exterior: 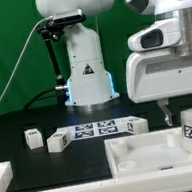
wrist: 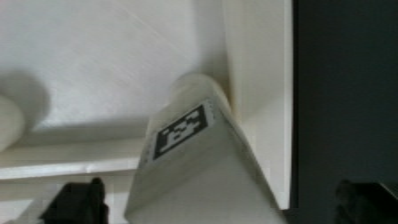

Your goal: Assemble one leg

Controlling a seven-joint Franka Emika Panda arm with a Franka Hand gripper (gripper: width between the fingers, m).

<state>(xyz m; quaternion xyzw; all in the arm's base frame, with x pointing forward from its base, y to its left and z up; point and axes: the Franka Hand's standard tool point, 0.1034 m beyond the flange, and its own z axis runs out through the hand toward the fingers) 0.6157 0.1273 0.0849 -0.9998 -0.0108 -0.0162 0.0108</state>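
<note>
Three legs [exterior: 33,138] [exterior: 58,141] sit on black table [exterior: 8,129] before green backdrop [exterior: 3,38].

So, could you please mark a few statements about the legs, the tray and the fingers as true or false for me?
1. Three legs rest on the black table, outside the tray. True.
2. The fingers are clamped on a leg. False: they stand apart, with gaps either side of the fourth leg.
3. The fourth leg stands upright at the tray's end on the exterior view's right. True.
4. The marker board lies inside the tray. False: it lies on the table beyond the tray.
</note>
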